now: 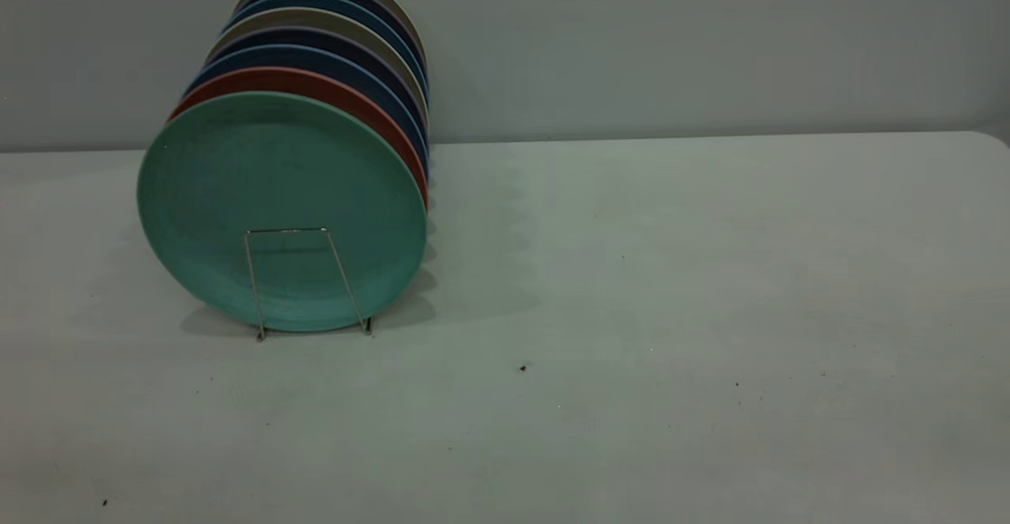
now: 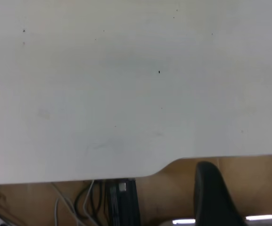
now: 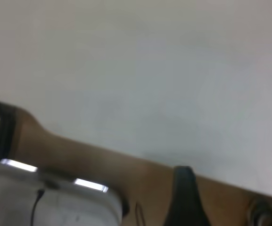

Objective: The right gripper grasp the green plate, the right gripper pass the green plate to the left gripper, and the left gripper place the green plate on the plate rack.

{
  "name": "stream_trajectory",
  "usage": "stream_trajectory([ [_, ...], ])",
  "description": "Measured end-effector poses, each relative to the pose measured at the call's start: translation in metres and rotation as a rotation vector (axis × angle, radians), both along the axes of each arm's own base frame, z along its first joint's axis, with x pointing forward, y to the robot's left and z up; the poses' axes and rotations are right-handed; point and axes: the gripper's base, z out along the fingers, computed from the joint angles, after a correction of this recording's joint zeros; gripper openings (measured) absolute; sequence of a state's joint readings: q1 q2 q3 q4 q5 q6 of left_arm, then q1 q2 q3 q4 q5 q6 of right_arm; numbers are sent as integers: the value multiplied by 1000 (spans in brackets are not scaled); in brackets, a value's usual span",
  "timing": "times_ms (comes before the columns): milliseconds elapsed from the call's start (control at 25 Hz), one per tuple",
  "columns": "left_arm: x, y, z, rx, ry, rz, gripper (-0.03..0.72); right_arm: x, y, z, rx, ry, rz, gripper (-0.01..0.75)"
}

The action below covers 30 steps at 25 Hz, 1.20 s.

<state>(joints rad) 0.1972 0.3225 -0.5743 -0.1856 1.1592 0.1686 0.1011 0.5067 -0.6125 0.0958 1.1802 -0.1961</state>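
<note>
The green plate [image 1: 276, 169] stands upright at the front of the plate rack [image 1: 288, 230], behind the rack's front wire loop, at the left of the table. Neither gripper shows in the exterior view. My left gripper [image 2: 260, 197] is open and empty, back over the table's edge, far from the plate. My right gripper [image 3: 187, 202] shows only as a dark part over another stretch of the table's edge. No plate shows in either wrist view.
Behind the green plate stand a salmon-pink plate [image 1: 316, 82], dark blue plates [image 1: 316, 57] and beige plates in the same rack. The white table [image 1: 671, 271] stretches to the right. Cables [image 2: 86, 207] and a brown floor lie below the table's edge.
</note>
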Motion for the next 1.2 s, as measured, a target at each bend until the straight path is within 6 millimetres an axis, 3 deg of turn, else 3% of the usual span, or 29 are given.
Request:
stream_trajectory([
  [200, -2, 2, -21, 25, 33, -12, 375, -23, -4, -25, -28, -93, 22, 552],
  [360, -2, 3, -23, 42, 29, -30, 375, -35, -5, -25, -27, -174, 22, 552],
  [1200, -5, 0, -22, 40, 14, -138, 375, -40, -6, -26, -26, -215, 11, 552],
])
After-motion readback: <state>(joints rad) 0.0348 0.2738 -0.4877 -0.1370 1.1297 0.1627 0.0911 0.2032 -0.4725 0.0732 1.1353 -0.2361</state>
